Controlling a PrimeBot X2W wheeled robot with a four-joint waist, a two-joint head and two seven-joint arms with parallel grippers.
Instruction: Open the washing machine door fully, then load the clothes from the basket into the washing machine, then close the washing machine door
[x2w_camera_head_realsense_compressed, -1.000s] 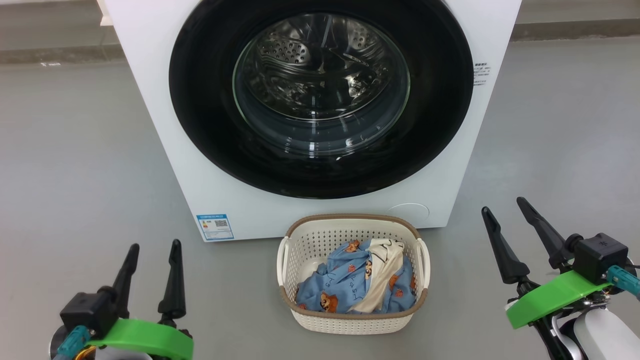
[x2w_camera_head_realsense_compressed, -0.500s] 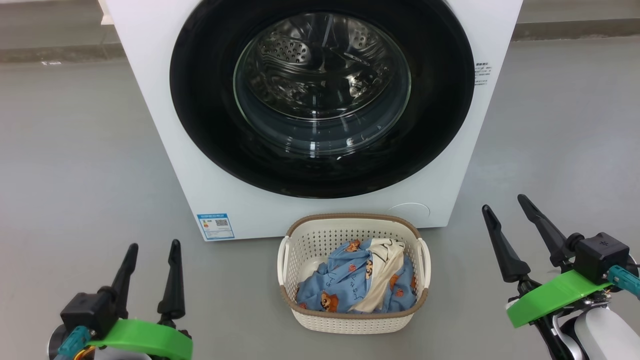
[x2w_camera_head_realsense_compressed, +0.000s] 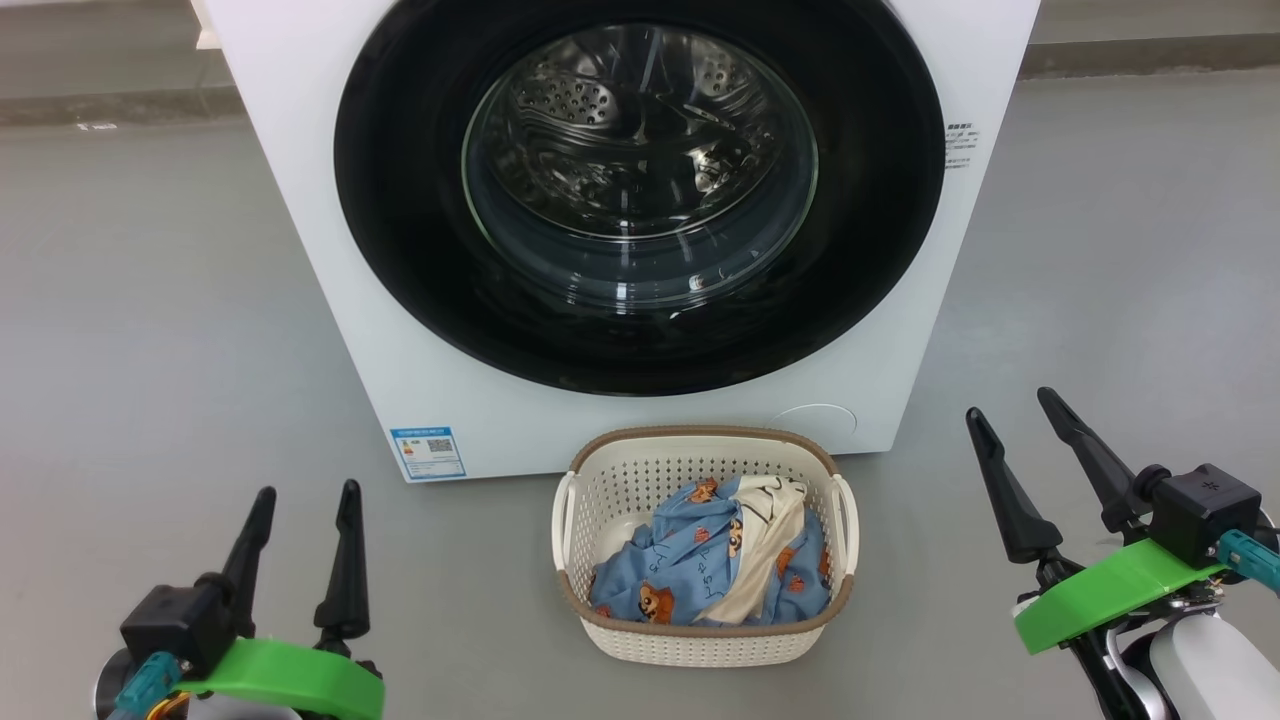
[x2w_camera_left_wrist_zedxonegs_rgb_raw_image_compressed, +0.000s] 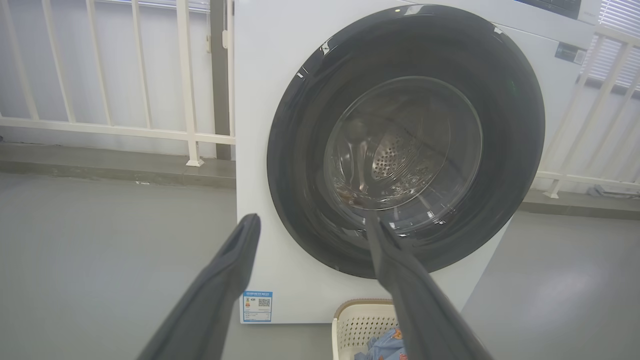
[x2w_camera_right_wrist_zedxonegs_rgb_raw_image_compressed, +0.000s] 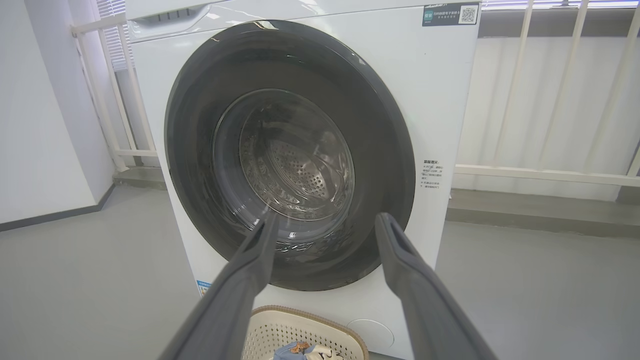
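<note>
The washing machine door (x2w_camera_head_realsense_compressed: 640, 190) is shut, flat against the front of the washing machine (x2w_camera_head_realsense_compressed: 300, 200). At six o'clock from it, the basket (x2w_camera_head_realsense_compressed: 700, 640) stands on the grey floor (x2w_camera_head_realsense_compressed: 150, 300) just in front of the machine. The clothes (x2w_camera_head_realsense_compressed: 690, 570) are heaped inside, blue pieces around a cream one. At eight o'clock from the basket, the left gripper (x2w_camera_head_realsense_compressed: 309, 490) hangs with its fingers apart, holding nothing. At three o'clock, the right gripper (x2w_camera_head_realsense_compressed: 1008, 402) is spread and empty too, well clear of the basket.

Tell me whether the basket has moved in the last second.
No. The basket sits just as before against the blue label; the slight leftward shift of the whole head view is the camera's.
</note>
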